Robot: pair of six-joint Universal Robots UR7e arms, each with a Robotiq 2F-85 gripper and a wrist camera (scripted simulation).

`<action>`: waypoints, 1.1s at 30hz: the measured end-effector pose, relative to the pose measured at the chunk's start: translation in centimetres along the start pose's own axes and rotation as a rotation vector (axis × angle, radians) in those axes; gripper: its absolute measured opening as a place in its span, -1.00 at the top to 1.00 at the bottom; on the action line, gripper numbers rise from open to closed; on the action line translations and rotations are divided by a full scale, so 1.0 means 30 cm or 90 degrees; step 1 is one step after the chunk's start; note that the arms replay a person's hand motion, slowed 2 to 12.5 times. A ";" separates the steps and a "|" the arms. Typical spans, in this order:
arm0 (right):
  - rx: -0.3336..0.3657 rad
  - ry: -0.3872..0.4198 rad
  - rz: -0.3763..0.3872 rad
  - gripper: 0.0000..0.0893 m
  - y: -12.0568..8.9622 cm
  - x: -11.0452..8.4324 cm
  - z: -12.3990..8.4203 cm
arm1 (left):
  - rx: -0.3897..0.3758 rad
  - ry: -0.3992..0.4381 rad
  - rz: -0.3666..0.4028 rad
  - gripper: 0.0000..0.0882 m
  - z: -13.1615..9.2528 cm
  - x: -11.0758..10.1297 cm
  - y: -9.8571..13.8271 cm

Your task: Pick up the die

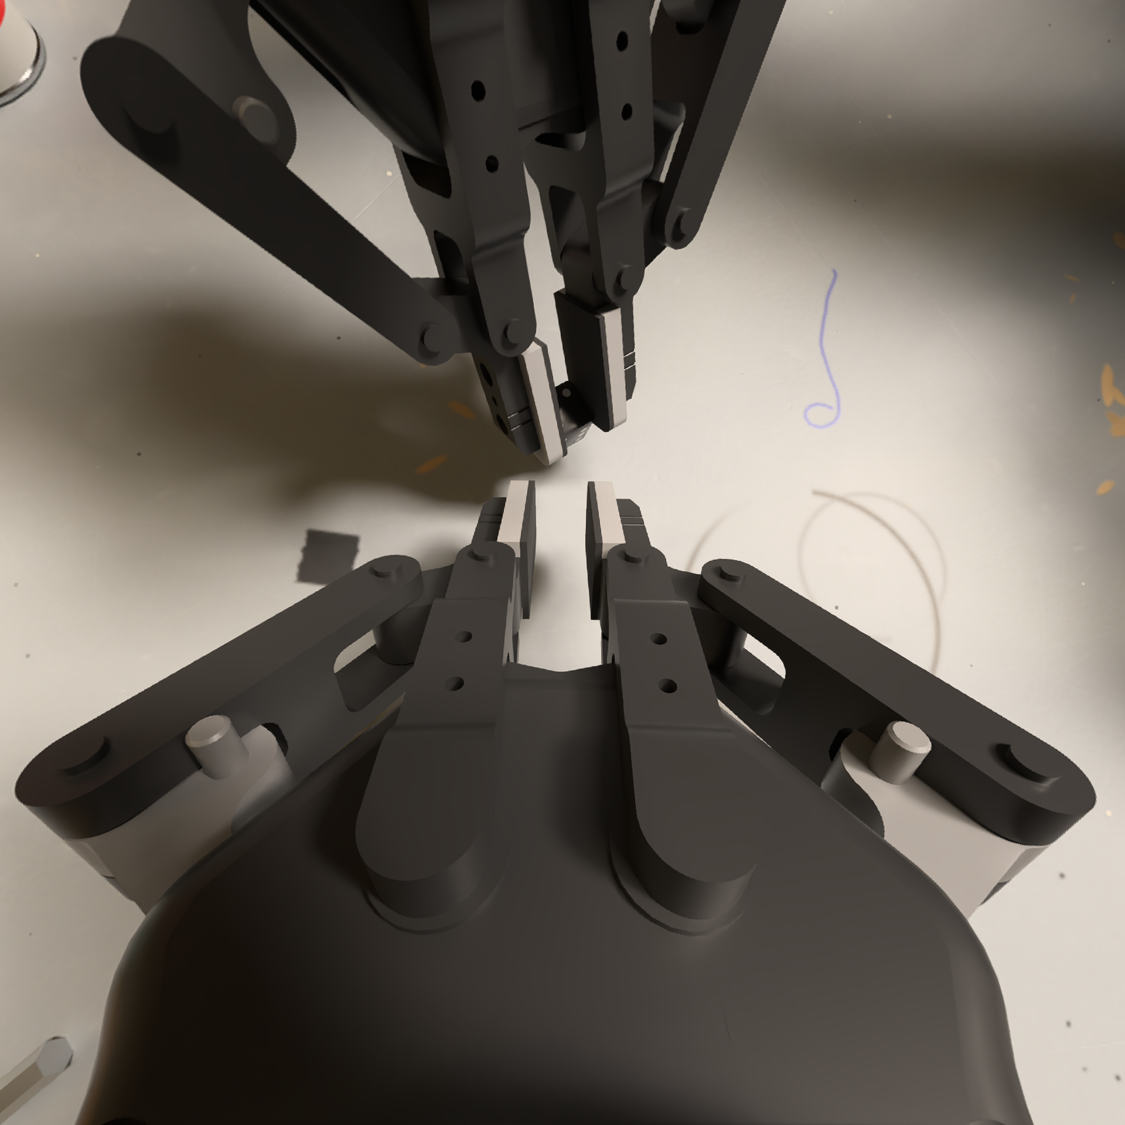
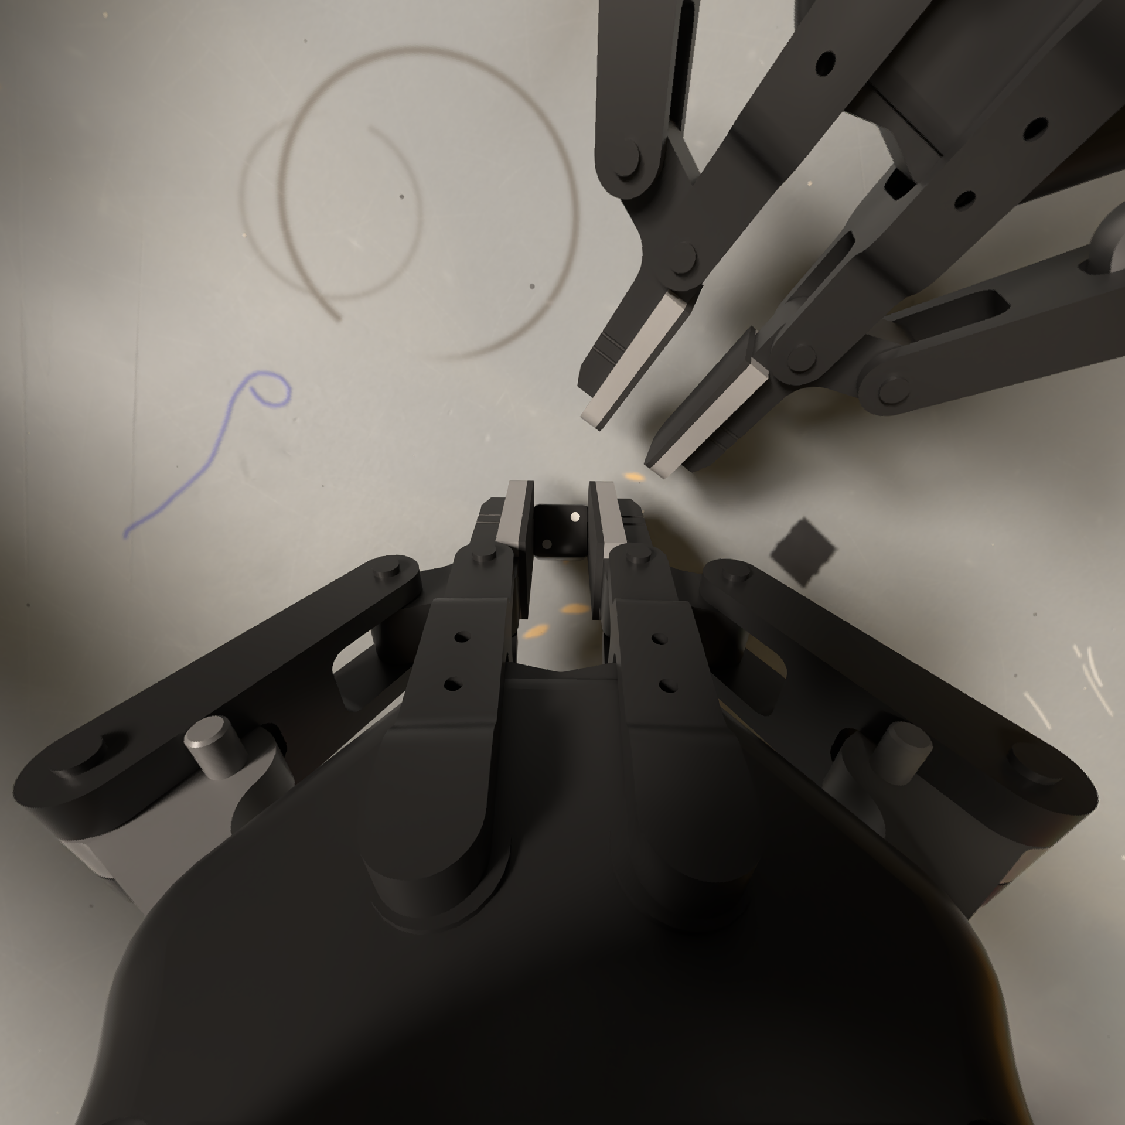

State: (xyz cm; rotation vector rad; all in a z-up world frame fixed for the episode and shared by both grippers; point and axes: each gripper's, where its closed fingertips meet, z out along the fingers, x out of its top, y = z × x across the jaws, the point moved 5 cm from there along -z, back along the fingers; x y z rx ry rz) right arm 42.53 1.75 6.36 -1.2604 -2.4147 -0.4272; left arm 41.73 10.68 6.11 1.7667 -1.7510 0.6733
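A pale, scuffed table [image 2: 152,578] filled both views, marked with brown ring stains and a blue scribble; none of its edges or corners showed, so nothing could be placed against them.

Two dark grippers met tip to tip above it. The right gripper [image 2: 561,517] was clenched on the die [image 2: 559,528], a small black cube with pale dots, squeezed between its two grey pads near their tips. In the left wrist view the cube [image 1: 572,420] sat low between those pads, and it appeared raised off the surface, since a square shadow [image 2: 803,551] lay apart from it on the table. That gap suggested the lift was already under way.

The left gripper [image 1: 561,517] had its fingers drawn to a narrow gap with nothing between them, only bare table showing through. It hovered just beside the right gripper's tips, probably kept near as a spare rather than helping, because the die needed only one pinch.

At the upper left of the left wrist view, a pale rounded object with a red patch [image 1: 15,55] was cut off by the frame. A grey hexagonal rod [image 1: 36,1077] lay at the lower left.
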 end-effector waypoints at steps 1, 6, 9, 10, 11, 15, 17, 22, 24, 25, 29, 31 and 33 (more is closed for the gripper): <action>0.005 -0.003 -0.004 0.65 0.002 -0.001 0.002 | 0.000 0.001 -0.001 0.66 0.000 0.000 0.000; 0.022 -0.009 -0.017 0.65 0.011 -0.006 0.006 | 0.000 0.006 -0.007 0.66 0.000 0.002 -0.001; 0.031 -0.007 -0.021 0.65 0.014 -0.006 0.007 | -0.001 0.008 -0.008 0.66 -0.001 0.002 -0.002; 0.033 -0.006 -0.022 0.65 0.014 -0.006 0.008 | -0.001 0.009 -0.009 0.66 -0.001 0.003 -0.002; 0.035 -0.005 -0.024 0.65 0.014 -0.006 0.008 | -0.002 0.009 -0.009 0.66 -0.001 0.003 -0.002; 0.040 -0.003 -0.029 0.65 0.016 -0.007 0.008 | -0.005 0.011 -0.011 0.66 -0.001 0.004 -0.001; 0.042 -0.003 -0.032 0.65 0.015 -0.007 0.008 | -0.007 0.012 -0.011 0.66 0.000 0.004 0.000; 0.046 -0.005 -0.036 0.65 0.015 -0.012 0.007 | -0.010 0.012 -0.010 0.66 0.002 0.007 0.002; 0.048 -0.003 -0.036 0.65 0.015 -0.013 0.006 | -0.010 0.012 -0.010 0.66 0.003 0.008 0.003; 0.048 -0.002 -0.036 0.65 0.015 -0.014 0.006 | -0.010 0.011 -0.009 0.66 0.004 0.009 0.004; 0.049 0.003 -0.036 0.65 0.014 -0.014 0.006 | -0.011 0.011 -0.009 0.66 0.006 0.010 0.006; 0.048 0.004 -0.036 0.65 0.014 -0.015 0.007 | -0.012 0.010 -0.009 0.66 0.007 0.011 0.007; 0.047 0.006 -0.036 0.65 0.015 -0.016 0.007 | -0.012 0.010 -0.010 0.66 0.008 0.011 0.007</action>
